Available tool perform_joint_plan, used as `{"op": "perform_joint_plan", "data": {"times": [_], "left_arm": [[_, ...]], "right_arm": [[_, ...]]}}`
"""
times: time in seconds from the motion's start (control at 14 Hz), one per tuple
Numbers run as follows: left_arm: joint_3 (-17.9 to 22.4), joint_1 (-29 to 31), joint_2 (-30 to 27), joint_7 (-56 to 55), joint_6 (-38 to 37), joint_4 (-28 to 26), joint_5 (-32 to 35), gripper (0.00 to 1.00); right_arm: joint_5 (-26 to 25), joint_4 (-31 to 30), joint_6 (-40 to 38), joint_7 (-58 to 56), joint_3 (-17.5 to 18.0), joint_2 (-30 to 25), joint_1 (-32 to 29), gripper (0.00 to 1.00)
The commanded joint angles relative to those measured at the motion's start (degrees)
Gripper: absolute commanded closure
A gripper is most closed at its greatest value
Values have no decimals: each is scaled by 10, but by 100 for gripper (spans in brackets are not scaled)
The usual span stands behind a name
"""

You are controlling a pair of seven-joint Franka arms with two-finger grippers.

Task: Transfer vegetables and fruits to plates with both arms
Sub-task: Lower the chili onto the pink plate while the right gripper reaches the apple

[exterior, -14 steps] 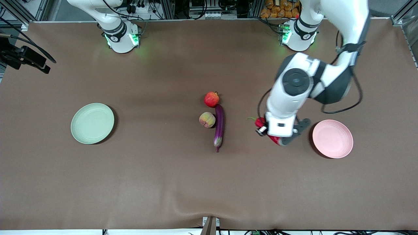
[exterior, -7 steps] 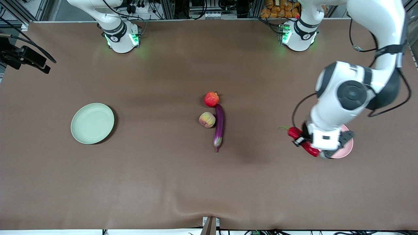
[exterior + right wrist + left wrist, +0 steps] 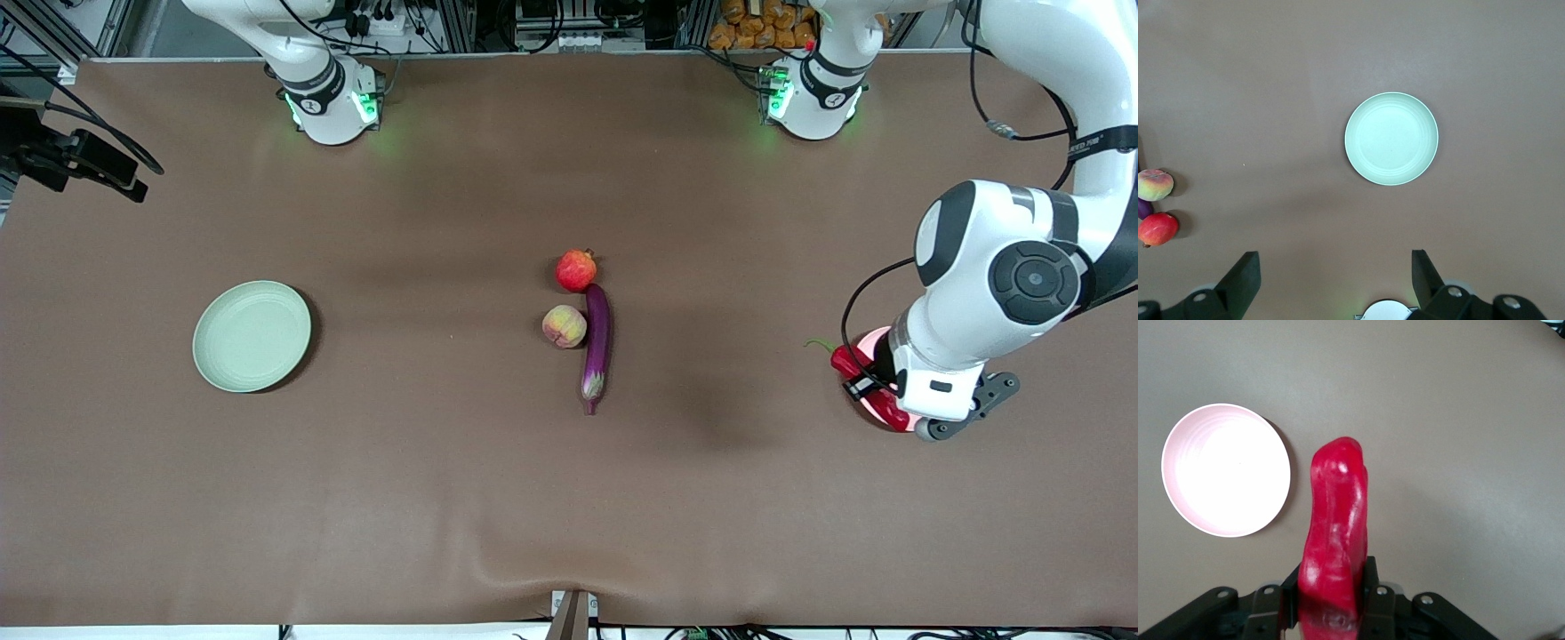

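Left gripper [image 3: 1335, 600] grips the chili [image 3: 1335, 533] near the pink plate [image 3: 867, 342] — right gripper [image 3: 1331, 270], high over the table [image 3: 444, 498], waits open.

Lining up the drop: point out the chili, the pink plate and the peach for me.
chili [image 3: 1336, 520], left wrist view, middle of its red body.
pink plate [image 3: 1225, 470], left wrist view, centre of its bare face.
peach [image 3: 564, 325], front view, middle of its top.

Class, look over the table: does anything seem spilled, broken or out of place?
Nothing stands out. The left gripper holds the chili near the pink plate; the other produce lies intact mid-table.
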Motion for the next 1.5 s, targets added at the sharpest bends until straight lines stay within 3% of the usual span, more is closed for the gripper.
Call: {"op": "perform_joint_plan", "data": {"times": [0.0, 0.79, 1.0, 1.43], "left_arm": [[-2, 3, -13, 15, -9, -10, 5, 96], [-1, 9, -11, 42, -15, -8, 6, 96], [3, 36, 16, 109, -13, -6, 10, 96], [4, 126, 66, 300, 27, 8, 16, 96]], "right_arm": [[-2, -4, -1, -3, 7, -4, -9, 0], [0, -1, -1, -4, 5, -3, -9, 0], [-2, -1, -6, -10, 8, 11, -6, 0], [-3, 0, -19, 0, 9, 82, 94, 0]]}}
